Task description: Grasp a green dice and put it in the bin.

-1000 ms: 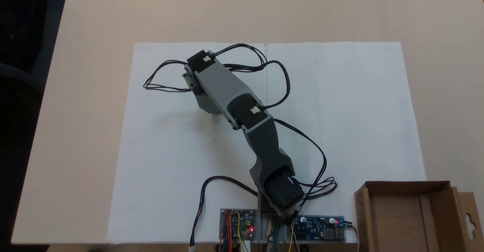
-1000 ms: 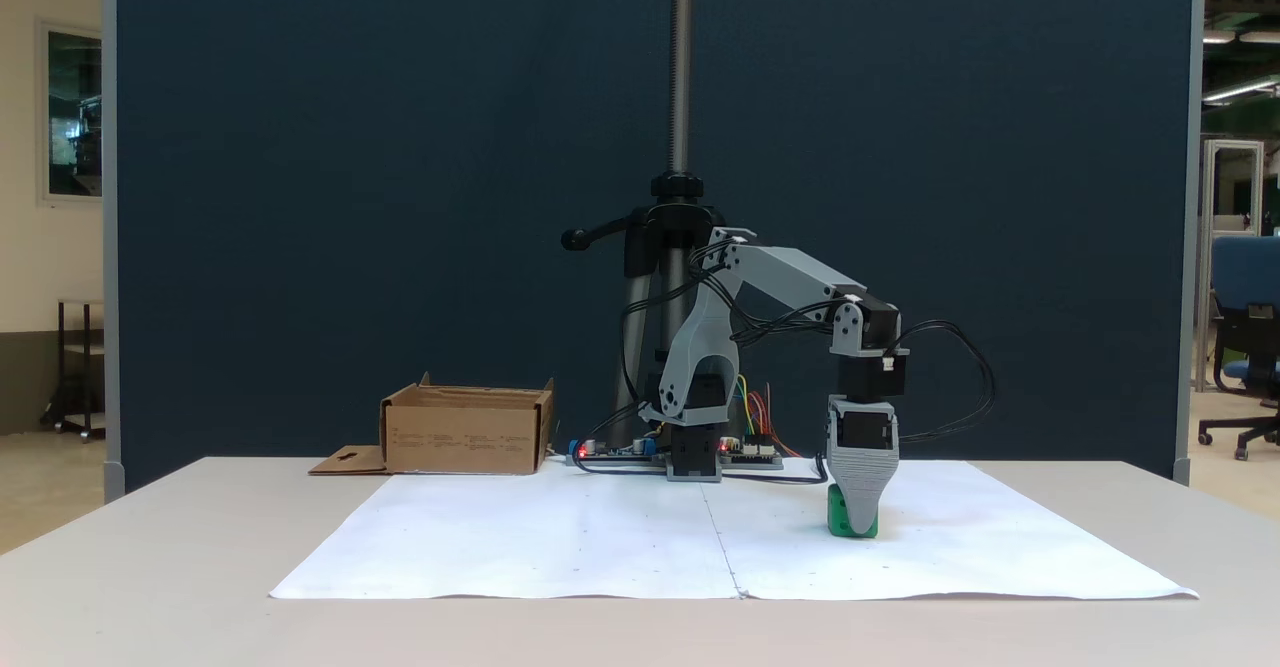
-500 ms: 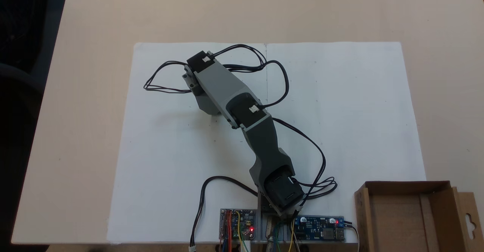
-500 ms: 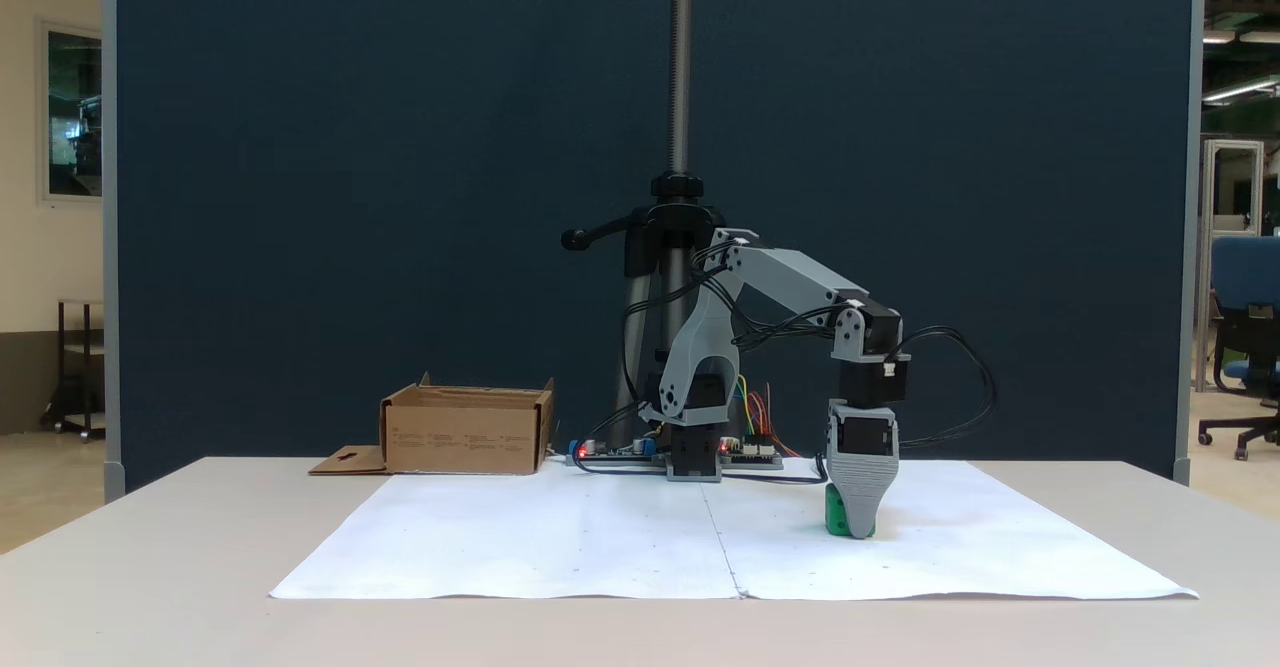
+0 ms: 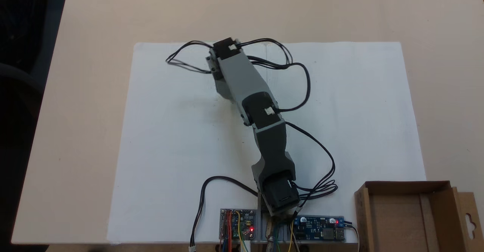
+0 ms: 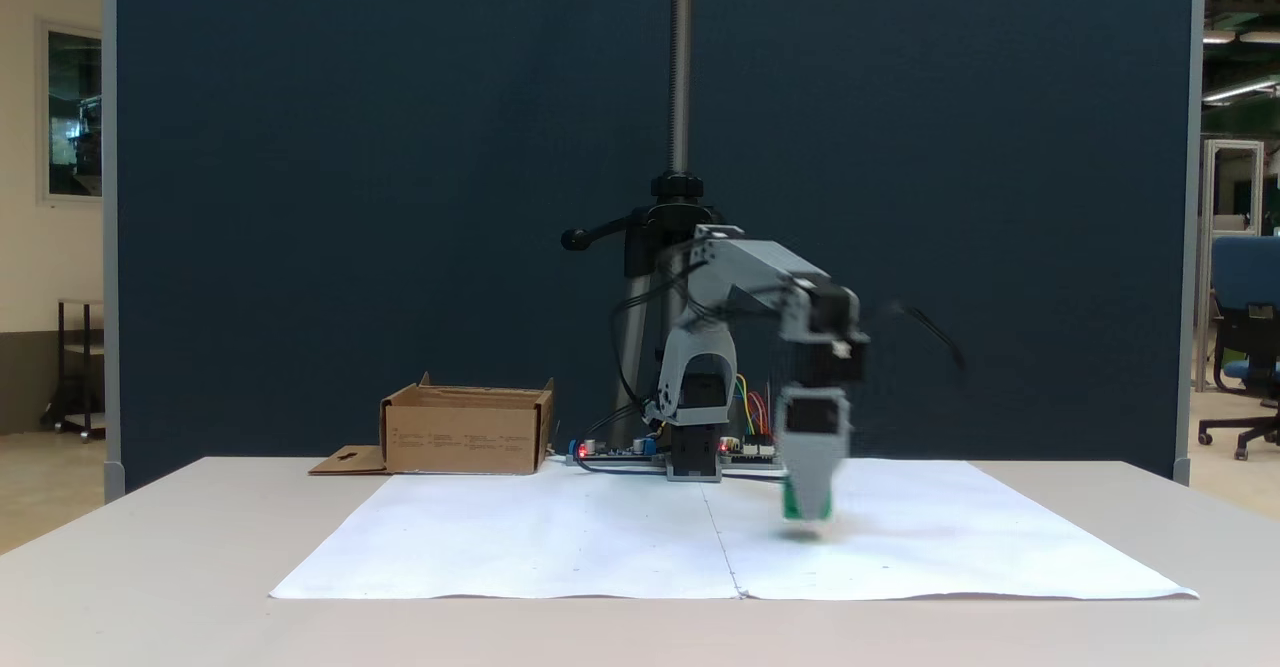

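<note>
While motion-blurred, the gripper [image 6: 806,509] pinches the green dice [image 6: 792,507] just above the white paper [image 6: 560,537] — mid-desk. Bin [image 6: 466,431] sits apart, at the desk's back-left corner there.

Pale beige surface [image 5: 94,25], seen in both fixed views. A large white paper sheet [image 5: 359,112] lies flat on it, with a centre crease running front to back. At the sheet's near edge in the top-down fixed view sit two small circuit boards: one [image 5: 238,229] with coloured wires and a red light, another, blue [image 5: 319,229], with red lights. Behind the surface in the front-facing fixed view stands a dark blue partition [image 6: 350,197]. A metal pole [image 6: 681,57] with a black clamp rises before it. A blue office chair [image 6: 1240,337] stands far right.
</note>
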{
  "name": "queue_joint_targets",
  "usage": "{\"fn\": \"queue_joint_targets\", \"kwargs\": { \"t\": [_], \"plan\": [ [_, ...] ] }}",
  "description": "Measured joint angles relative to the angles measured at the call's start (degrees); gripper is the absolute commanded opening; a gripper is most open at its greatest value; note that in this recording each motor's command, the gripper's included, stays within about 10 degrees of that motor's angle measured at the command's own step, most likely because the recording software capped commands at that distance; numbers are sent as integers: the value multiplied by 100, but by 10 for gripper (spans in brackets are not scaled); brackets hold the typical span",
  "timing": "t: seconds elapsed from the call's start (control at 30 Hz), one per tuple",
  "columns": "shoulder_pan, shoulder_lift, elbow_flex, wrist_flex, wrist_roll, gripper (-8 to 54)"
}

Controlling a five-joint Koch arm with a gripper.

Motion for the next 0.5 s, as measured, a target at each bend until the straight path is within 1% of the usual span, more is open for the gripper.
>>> {"fn": "queue_joint_targets", "kwargs": {
  "t": [0.27, 0.5],
  "plan": [
    [1811, 1468, 255, 9, -79, 121],
    [3560, 2733, 589, 79, -1169, 121]
  ]
}}
